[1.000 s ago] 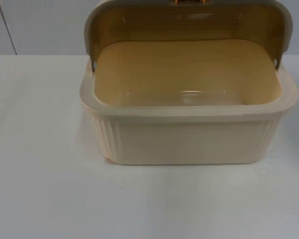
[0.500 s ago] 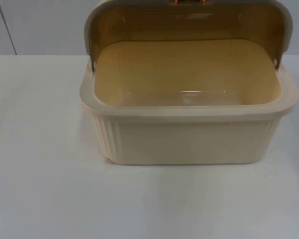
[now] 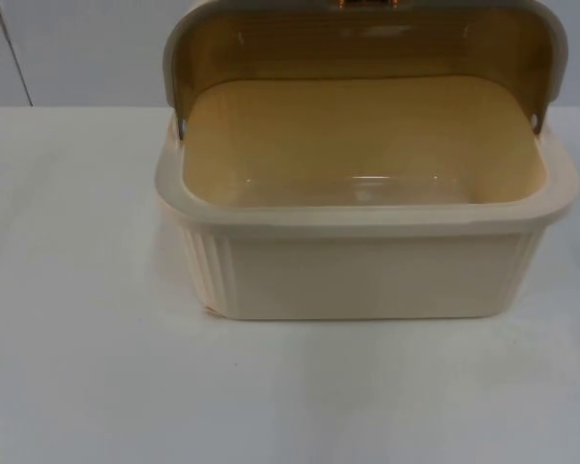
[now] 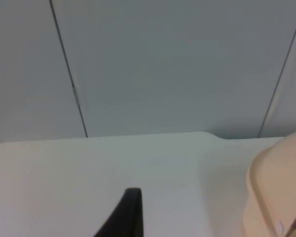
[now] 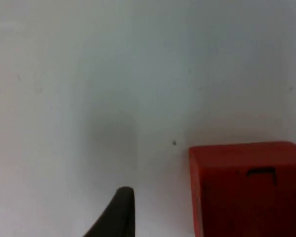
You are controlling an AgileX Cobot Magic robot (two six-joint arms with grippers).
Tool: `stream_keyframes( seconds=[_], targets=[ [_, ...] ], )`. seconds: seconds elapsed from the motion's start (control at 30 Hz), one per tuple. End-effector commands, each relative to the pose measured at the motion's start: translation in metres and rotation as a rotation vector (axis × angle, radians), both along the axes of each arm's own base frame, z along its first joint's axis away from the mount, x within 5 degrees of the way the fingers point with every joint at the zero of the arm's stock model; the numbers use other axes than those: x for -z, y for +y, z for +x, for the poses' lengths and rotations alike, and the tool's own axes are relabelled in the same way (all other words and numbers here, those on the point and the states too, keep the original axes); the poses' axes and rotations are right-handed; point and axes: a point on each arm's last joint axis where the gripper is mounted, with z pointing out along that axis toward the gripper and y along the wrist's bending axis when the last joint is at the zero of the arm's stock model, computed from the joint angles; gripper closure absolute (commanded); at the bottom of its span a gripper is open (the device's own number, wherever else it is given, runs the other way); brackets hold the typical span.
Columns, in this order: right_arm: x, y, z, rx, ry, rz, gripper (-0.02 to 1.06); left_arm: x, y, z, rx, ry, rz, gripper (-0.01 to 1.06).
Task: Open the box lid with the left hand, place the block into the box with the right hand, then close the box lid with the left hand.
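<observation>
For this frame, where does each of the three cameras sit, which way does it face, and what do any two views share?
Top view: fixed above, looking down and forward onto the open cream box with its lid raised, on the white table.
Left wrist view: on the left arm, facing the grey partition wall; one black fingertip shows.
Right wrist view: on the right arm, looking down at the red block; one black fingertip shows.
Shared: top and left wrist views both show the box and table.
</observation>
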Motion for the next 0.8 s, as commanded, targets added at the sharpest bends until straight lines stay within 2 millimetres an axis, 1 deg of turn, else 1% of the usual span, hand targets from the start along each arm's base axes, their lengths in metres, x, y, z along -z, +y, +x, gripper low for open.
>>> stream_keyframes(
  seconds=[0.0, 0.07, 0.13, 0.17, 0.2, 0.23, 0.27, 0.3, 0.33, 0.37, 0.4, 0.5, 0.57, 0.67, 0.7, 0.77],
  targets=[
    [0.009, 0.001, 0.000, -0.002, 0.022, 0.001, 0.00, -0.002, -0.001, -0.002, 0.004, -0.013, 0.003, 0.00],
    [0.015, 0.001, 0.000, -0.002, 0.046, -0.001, 0.00, -0.002, -0.001, -0.002, 0.004, -0.013, 0.003, 0.00],
    [0.015, 0.001, 0.000, -0.002, 0.048, -0.001, 0.00, -0.002, -0.001, -0.002, 0.004, -0.013, 0.003, 0.00],
    [0.015, 0.001, 0.001, -0.002, 0.045, 0.000, 0.03, -0.002, -0.001, -0.002, 0.004, -0.014, 0.008, 0.00],
    [0.015, 0.001, 0.001, -0.002, 0.045, 0.000, 0.10, -0.002, 0.000, -0.002, 0.003, -0.015, 0.012, 0.00],
    [0.015, 0.001, 0.000, -0.002, 0.050, -0.001, 0.24, -0.002, 0.000, -0.002, 0.003, -0.016, 0.019, 0.00],
    [0.016, 0.001, 0.000, 0.000, 0.052, 0.000, 0.46, -0.002, 0.000, -0.002, 0.002, -0.018, 0.033, 0.00],
    [0.016, 0.001, 0.000, 0.010, 0.054, 0.002, 0.71, -0.002, 0.001, -0.002, 0.002, -0.019, 0.037, 0.00],
    [0.016, 0.001, 0.000, 0.010, 0.054, 0.002, 0.71, -0.002, 0.001, -0.002, 0.002, -0.019, 0.037, 0.00],
    [0.015, 0.001, 0.000, 0.022, 0.054, 0.006, 0.93, -0.002, 0.001, -0.002, 0.002, -0.019, 0.040, 0.00],
    [0.015, 0.001, -0.001, 0.045, 0.058, 0.013, 1.04, -0.002, 0.001, -0.002, 0.001, -0.020, 0.042, 0.00],
    [0.013, 0.001, -0.002, 0.050, 0.065, 0.013, 1.02, -0.002, 0.001, -0.002, 0.001, -0.020, 0.042, 0.00],
    [0.008, 0.001, -0.002, 0.050, 0.045, 0.015, 1.01, -0.002, 0.001, -0.002, 0.001, -0.020, 0.042, 0.00],
    [-0.011, 0.001, 0.001, 0.031, -0.003, 0.009, 1.01, -0.002, 0.001, -0.002, 0.001, -0.020, 0.042, 0.00],
    [-0.011, 0.001, 0.001, 0.031, -0.003, 0.009, 1.01, -0.002, 0.001, -0.002, 0.001, -0.020, 0.042, 0.00],
    [-0.032, 0.001, 0.003, -0.005, -0.041, -0.003, 1.01, -0.002, 0.001, -0.002, 0.001, -0.020, 0.042, 0.00]
  ],
)
